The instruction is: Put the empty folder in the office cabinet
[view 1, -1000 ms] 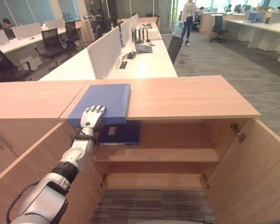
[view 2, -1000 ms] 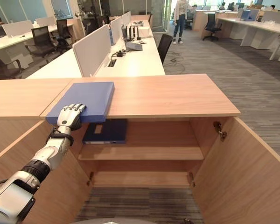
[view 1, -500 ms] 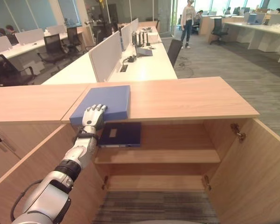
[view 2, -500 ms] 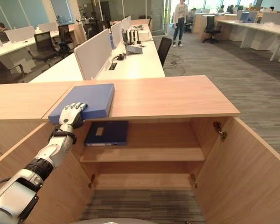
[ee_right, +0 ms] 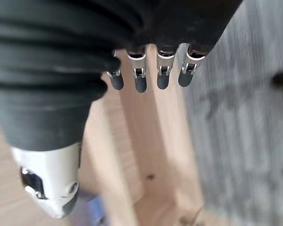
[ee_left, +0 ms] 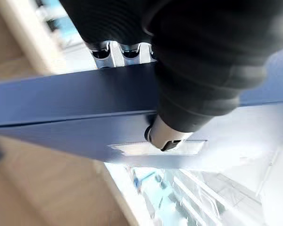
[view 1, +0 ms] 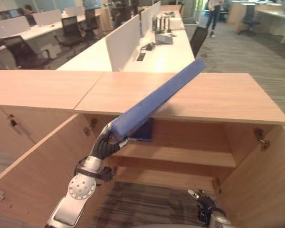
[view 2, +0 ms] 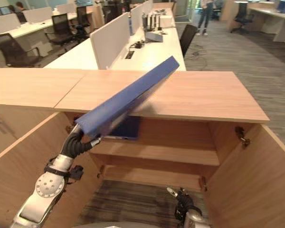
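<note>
**Left hand grips the blue folder, tilted over the open cabinet**

Left eye view: the left hand point(view 1: 109, 142) is clamped on the low end of the blue folder point(view 1: 156, 98), which slopes up and away from it across the front edge of the cabinet top point(view 1: 218, 97). Just beyond the hand, on the upper shelf point(view 1: 180, 156) of the open cabinet, a dark blue binder point(view 1: 143, 130) lies partly hidden behind the folder. The right hand point(view 1: 199, 202) shows low down, in front of the cabinet's bottom opening, holding nothing.

Right eye view: the same scene; the folder's far end rises above the cabinet top, well away from the left hand. An open cabinet door point(view 2: 249, 185) stands off to the right hand's side.

Left wrist view: the fingers point(ee_left: 114, 51) wrap over one face of the folder and the thumb point(ee_left: 166, 136) presses the other, pinching it between them.

Right wrist view: the right hand's fingers point(ee_right: 150, 80) hang loosely straight, touching nothing, above the wooden cabinet edge point(ee_right: 151, 155) and the grey carpet point(ee_right: 240, 141).
</note>
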You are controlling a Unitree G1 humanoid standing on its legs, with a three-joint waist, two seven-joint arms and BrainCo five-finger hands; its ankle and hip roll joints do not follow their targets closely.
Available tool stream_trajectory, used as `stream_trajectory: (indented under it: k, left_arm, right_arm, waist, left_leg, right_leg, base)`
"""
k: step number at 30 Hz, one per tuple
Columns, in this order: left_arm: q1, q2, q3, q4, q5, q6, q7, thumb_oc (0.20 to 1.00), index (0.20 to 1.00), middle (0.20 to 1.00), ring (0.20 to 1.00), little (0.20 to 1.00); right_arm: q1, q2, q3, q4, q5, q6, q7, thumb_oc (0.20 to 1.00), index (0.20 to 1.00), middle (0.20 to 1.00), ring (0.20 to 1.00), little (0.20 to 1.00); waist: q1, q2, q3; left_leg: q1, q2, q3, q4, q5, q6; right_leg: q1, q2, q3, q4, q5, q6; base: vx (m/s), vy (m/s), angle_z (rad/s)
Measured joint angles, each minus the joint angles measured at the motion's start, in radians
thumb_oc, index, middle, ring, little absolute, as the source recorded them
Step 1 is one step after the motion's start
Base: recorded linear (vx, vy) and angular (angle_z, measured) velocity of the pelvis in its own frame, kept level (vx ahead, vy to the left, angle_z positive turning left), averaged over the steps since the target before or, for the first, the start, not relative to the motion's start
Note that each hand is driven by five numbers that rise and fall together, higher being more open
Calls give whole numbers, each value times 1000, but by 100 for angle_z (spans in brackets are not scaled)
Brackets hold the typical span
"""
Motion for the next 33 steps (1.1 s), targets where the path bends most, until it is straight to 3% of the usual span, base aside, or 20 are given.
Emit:
stream_trajectory:
  k: [3, 8, 14, 17, 24, 33]
  left_arm:
    - [-7, -3, -42, -1, -89, 32, -70, 200, 200, 200, 200, 200]
    - [-17, -47, -70, 53, -268, 103, -84, 200, 200, 200, 200, 200]
    - [24, -48, -56, 71, -461, 151, -51, 200, 200, 200, 200, 200]
    - [50, -46, -50, 72, -470, 155, -47, 200, 200, 200, 200, 200]
    - [161, -68, 63, 91, -418, 191, -17, 200, 200, 200, 200, 200]
    - [219, -92, 239, 135, -142, 194, 2, 200, 200, 200, 200, 200]
  right_arm:
    - [34, -2, -2, -164, 93, -27, 19, 1000, 1000, 1000, 1000, 1000]
    - [65, -5, -19, -462, 161, -74, 26, 1000, 1000, 1000, 1000, 1000]
    - [92, -9, -35, -583, 190, -103, -10, 1000, 1000, 1000, 1000, 1000]
    - [97, -17, -45, -588, 178, -104, -21, 1000, 1000, 1000, 1000, 1000]
    - [132, -122, -211, -712, -239, -19, -215, 1000, 1000, 1000, 1000, 1000]
    - [161, -199, -286, -779, -549, 79, -261, 1000, 1000, 1000, 1000, 1000]
  waist:
    - [-6, -9, 13]
    - [-32, -34, 37]
    - [-37, -22, 43]
    - [-33, -21, 43]
    - [-34, -19, 42]
    - [-34, -21, 40]
  left_leg:
    - [-4, -1, -3, 0, 11, 4]
    - [-7, -3, 0, 9, 11, 3]
    - [-4, -9, 1, 10, 9, 6]
    - [-3, -11, 1, 9, 9, 6]
    - [0, -14, 9, 2, 5, 11]
    - [-4, -16, 11, 9, 5, 12]
  right_leg:
    - [-2, 1, -3, 0, 1, 1]
    - [-7, -1, 0, 0, 1, 1]
    - [-6, -3, 1, 0, 5, -4]
    - [-4, -3, 0, 1, 5, -4]
    - [-6, -12, 9, 0, 1, 5]
    - [-11, -13, 12, 0, 6, 1]
  base:
    - [-1, -1, 3]
    - [3, 3, -1]
    - [0, 0, 0]
    - [0, 0, 0]
    - [-4, 1, -3]
    - [0, 0, 0]
